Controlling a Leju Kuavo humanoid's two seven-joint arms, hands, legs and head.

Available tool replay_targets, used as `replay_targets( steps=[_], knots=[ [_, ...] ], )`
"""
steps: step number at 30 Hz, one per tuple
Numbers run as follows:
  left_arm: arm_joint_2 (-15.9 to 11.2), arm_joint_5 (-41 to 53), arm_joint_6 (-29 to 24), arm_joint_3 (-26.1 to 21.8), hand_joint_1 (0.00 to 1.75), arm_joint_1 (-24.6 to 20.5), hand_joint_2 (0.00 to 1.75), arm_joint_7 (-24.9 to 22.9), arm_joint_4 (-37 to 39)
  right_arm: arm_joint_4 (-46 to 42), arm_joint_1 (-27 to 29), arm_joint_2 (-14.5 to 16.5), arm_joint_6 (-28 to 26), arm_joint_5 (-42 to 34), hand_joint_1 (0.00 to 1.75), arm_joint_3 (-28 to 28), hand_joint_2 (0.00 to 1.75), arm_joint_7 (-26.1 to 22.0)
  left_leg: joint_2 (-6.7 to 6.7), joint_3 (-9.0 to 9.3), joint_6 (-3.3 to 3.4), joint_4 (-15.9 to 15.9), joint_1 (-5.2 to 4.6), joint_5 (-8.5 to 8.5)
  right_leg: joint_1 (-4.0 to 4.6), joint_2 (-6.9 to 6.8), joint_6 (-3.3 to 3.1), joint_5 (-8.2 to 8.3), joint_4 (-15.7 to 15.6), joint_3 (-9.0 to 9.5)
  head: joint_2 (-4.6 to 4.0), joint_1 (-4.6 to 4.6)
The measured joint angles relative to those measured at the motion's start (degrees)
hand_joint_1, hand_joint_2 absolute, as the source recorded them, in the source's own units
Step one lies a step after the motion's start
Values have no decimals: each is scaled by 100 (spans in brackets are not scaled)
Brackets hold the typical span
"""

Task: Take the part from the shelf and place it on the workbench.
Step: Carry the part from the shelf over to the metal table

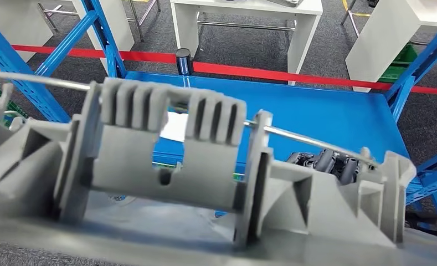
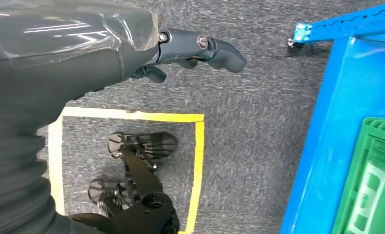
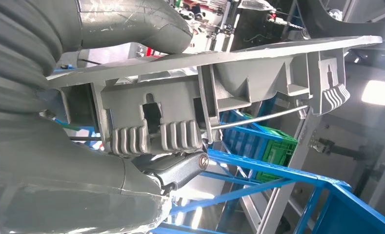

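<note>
A large grey plastic part with ribbed clips and a thin metal rod hangs close in front of the head camera, above the blue shelf deck. My right hand grips it from behind near its right end, where dark fingers show over its edge. In the right wrist view the same part lies between the thick thumb and a dark finger at the ribbed clips. My left hand hangs over the grey carpet, fingers apart, holding nothing.
Blue shelf uprights frame the deck. A red barrier belt, a black post and white tables lie beyond it. A green crate sits in the shelf by my left hand, near yellow floor tape.
</note>
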State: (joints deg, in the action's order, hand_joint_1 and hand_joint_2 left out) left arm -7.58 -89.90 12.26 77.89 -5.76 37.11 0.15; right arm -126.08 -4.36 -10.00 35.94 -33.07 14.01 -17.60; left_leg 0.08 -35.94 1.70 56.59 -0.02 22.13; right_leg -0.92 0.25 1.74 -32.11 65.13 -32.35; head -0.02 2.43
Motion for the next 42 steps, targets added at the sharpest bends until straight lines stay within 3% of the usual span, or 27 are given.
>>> replay_targets(
  steps=[1,3,6,8,10,11,12,13,14,15,17,19,21,22,25,26,27,28,30,32,33,34,36,37,39,41,42],
  knots=[
    [7,0,-25,0,0,31,175,-2,0,-1,11,8,-2,66,175,-4,175,7,-1,-41,-24,24,-7,-29,9,0,-13,79,-400,265,0,5],
    [16,0,-86,0,0,112,175,-15,0,-7,64,24,7,206,175,-37,175,11,-2,-89,-85,64,-18,-89,33,4,-84,124,-820,504,0,4],
    [21,0,-194,1,0,253,175,-84,0,-12,161,37,74,333,175,-102,175,-5,-13,-136,-188,100,1,-99,23,4,-213,214,-844,418,0,-3],
    [27,0,-264,1,0,350,175,-177,0,-5,212,27,139,344,175,-129,175,-34,-18,-247,-261,424,31,285,-10,-12,-304,321,-860,332,0,9],
    [37,0,-319,1,0,402,175,-283,0,8,253,1,204,301,175,-137,175,-51,-17,-428,-325,1132,59,856,-6,-19,-331,429,-852,221,0,23],
    [44,0,-333,0,0,409,175,-324,0,15,270,-15,227,264,175,-135,175,-34,-17,-487,-346,1476,69,1021,-5,-21,-326,486,-844,156,0,25],
    [51,0,-341,-1,0,411,175,-356,0,19,283,-30,242,215,175,-133,175,4,-16,-469,-356,1672,75,1054,-3,-23,-316,538,-836,88,0,25],
    [58,0,-331,-2,0,412,175,-375,0,22,291,-41,251,155,175,-131,175,60,-16,-345,-355,1655,77,973,-2,-24,-303,585,-827,19,0,25],
    [63,0,-310,-4,0,412,175,-387,0,22,296,-49,255,85,175,-128,175,124,-16,-111,-342,1418,78,828,0,-24,-289,627,-819,-39,0,26],
    [65,2,-281,-7,0,411,175,-392,0,21,296,-54,256,19,175,-125,175,183,-22,199,-315,1011,74,708,1,-24,-274,665,-814,-81,0,26],
    [66,22,-228,-8,0,406,175,-390,0,12,291,-56,257,-63,175,-117,175,278,-35,740,-246,211,48,676,10,-25,-222,744,-817,-133,0,21],
    [67,52,-204,-8,0,415,175,-394,0,0,295,-55,257,-83,175,-101,175,344,-42,895,-176,-82,1,722,1,-29,-146,829,-835,-156,0,26],
    [67,86,-214,-8,0,425,175,-447,1,-20,338,-63,257,-71,175,-91,175,380,-24,837,-89,-137,-12,603,-5,-29,-87,872,-845,-189,0,32],
    [68,108,-232,-8,0,425,175,-495,1,-32,372,-77,255,-50,175,-92,175,378,-11,793,-35,-180,-4,525,-2,-28,-91,786,-774,-242,0,25],
    [92,171,-282,-5,0,440,175,-669,0,-47,516,-171,256,73,175,-130,175,274,13,574,55,-237,11,291,0,-27,-178,74,83,-547,0,9],
    [104,181,-289,-4,0,453,175,-716,0,-48,572,-216,263,120,175,-154,175,225,15,482,56,-224,6,226,-2,-27,-168,-109,459,-630,0,9],
    [118,187,-295,-3,0,465,175,-750,0,-48,625,-266,270,166,175,-179,175,186,18,390,55,-207,2,166,-4,-27,-126,-171,722,-653,0,10],
    [130,191,-308,-3,0,474,175,-774,0,-48,670,-315,273,213,175,-205,175,160,20,294,48,-184,1,108,-7,-28,-65,-121,815,-588,0,9],
    [156,194,-339,-3,0,483,175,-793,0,-52,741,-395,267,308,175,-251,175,144,22,99,18,-104,5,9,-19,-30,48,143,343,-140,0,8],
    [177,189,-357,-2,0,484,175,-769,0,-74,788,-446,260,408,175,-289,175,134,16,-67,-33,7,-9,-67,-12,-28,26,161,-500,454,0,19],
    [184,184,-356,-2,0,483,175,-746,0,-90,804,-464,258,452,175,-305,175,125,13,-111,-63,49,-16,-103,-3,-24,-18,100,-770,609,0,25],
    [189,180,-351,-2,0,482,175,-723,0,-103,814,-479,257,490,175,-319,175,115,11,-138,-95,68,-19,-145,15,-19,-70,44,-897,663,0,32],
    [196,176,-338,-2,0,481,175,-694,0,-111,822,-502,254,532,175,-335,175,100,2,-172,-163,73,2,-208,11,-23,-160,113,-894,567,0,35],
    [198,178,-325,-2,0,482,175,-684,0,-111,817,-512,254,541,175,-338,175,95,-4,-207,-200,119,15,-122,4,-31,-212,171,-886,514,0,40],
    [202,183,-293,-1,0,475,175,-650,0,-111,789,-533,255,553,175,-338,175,83,-12,-328,-274,511,40,383,-13,-43,-284,310,-887,374,0,52],
    [206,179,-274,-1,0,443,175,-605,0,-107,735,-561,248,583,175,-336,175,62,-11,-463,-330,1261,57,958,-3,-42,-301,459,-876,217,0,62],
    [208,174,-273,-1,0,420,175,-586,0,-102,708,-576,239,606,175,-335,175,46,-11,-479,-341,1571,63,1058,2,-42,-297,532,-869,136,0,62]
  ],
)
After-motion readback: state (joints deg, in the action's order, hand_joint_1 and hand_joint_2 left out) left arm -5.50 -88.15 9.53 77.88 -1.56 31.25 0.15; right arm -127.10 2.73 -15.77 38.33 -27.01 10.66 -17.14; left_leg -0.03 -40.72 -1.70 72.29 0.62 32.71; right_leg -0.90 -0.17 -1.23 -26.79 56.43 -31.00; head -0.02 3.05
